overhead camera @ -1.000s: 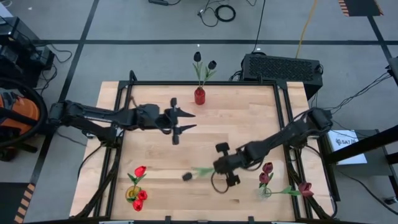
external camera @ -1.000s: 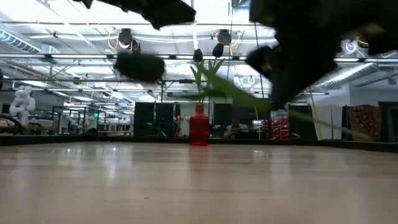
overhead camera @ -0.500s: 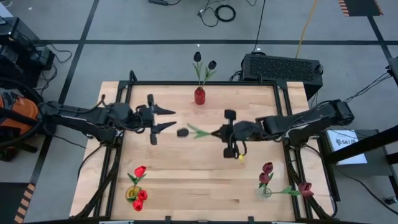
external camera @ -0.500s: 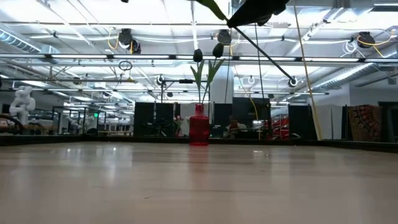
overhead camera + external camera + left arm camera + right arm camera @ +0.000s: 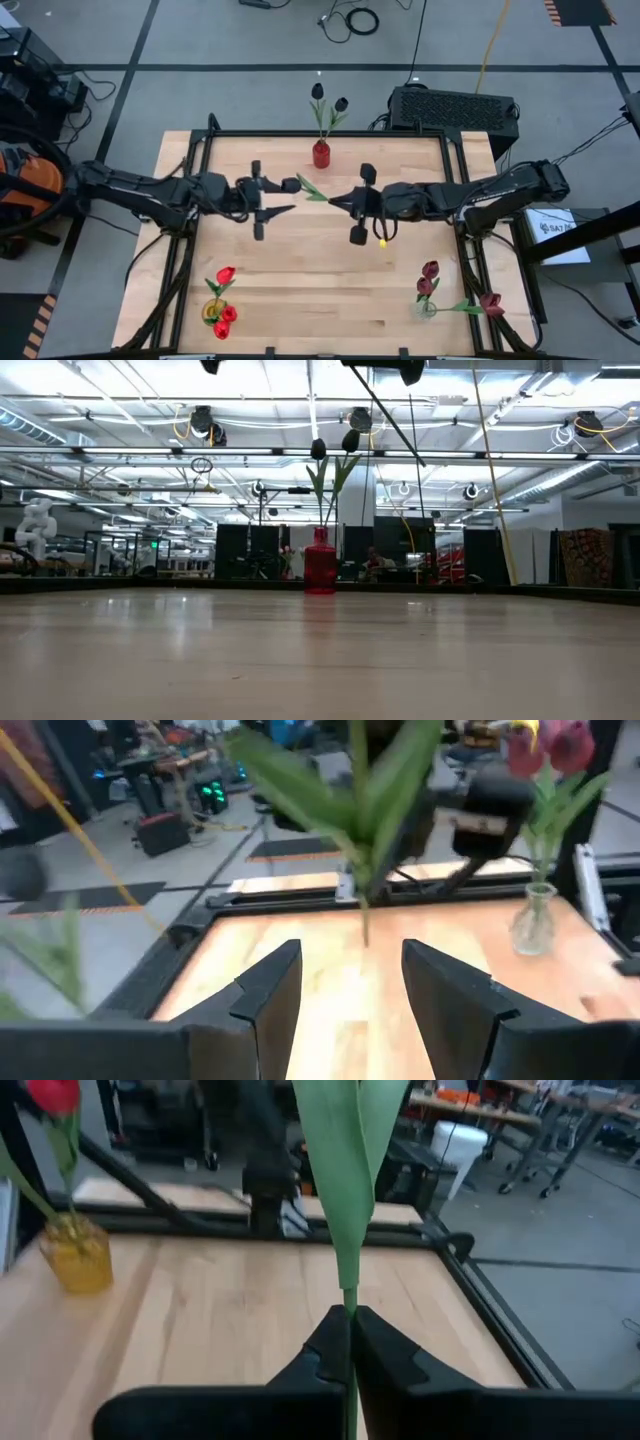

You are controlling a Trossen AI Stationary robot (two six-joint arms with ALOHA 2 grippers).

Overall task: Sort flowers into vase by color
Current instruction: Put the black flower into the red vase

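Right gripper (image 5: pixel 335 199) pinched our flower's (image 5: pixel 311 188) stem above the table's (image 5: pixel 300 290) middle, head toward the spread left gripper (image 5: pixel 286 197), likely for a handover.

My two tools met over the middle of the bench (image 5: pixel 400 290): the left tool (image 5: pixel 283 197) on the left, the right tool (image 5: pixel 335 199) on the right, a flower (image 5: pixel 311 189) between them (its stem pinched in my right one). One vase (image 5: pixel 321 154) stood at the far edge, another (image 5: pixel 214 311) at the near-left corner, a third (image 5: pixel 427 308) near-right.
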